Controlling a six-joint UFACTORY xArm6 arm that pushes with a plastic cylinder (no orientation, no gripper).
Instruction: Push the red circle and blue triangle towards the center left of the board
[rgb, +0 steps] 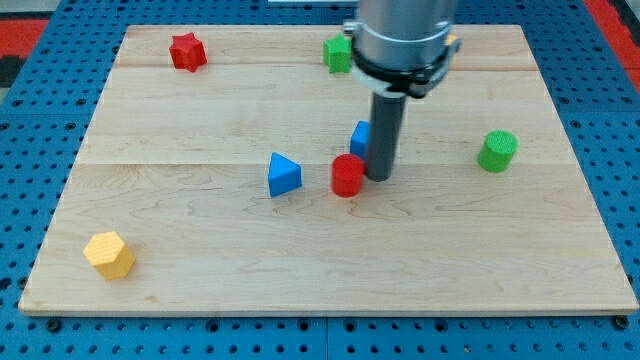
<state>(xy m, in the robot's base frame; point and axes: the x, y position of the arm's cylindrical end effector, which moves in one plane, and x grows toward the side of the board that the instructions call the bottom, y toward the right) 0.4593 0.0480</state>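
The red circle (347, 175) stands near the middle of the wooden board (200, 240). The blue triangle (283, 175) lies a short way to its left, apart from it. My tip (379, 177) rests on the board just to the right of the red circle, touching it or nearly so. A second blue block (360, 137) is partly hidden behind the rod, just above the red circle; its shape cannot be made out.
A red star (187, 51) lies at the view's top left. A green block (338, 54) sits at the top centre, partly behind the arm. A green cylinder (497, 151) stands at the right. A yellow hexagon (109, 254) lies at the bottom left.
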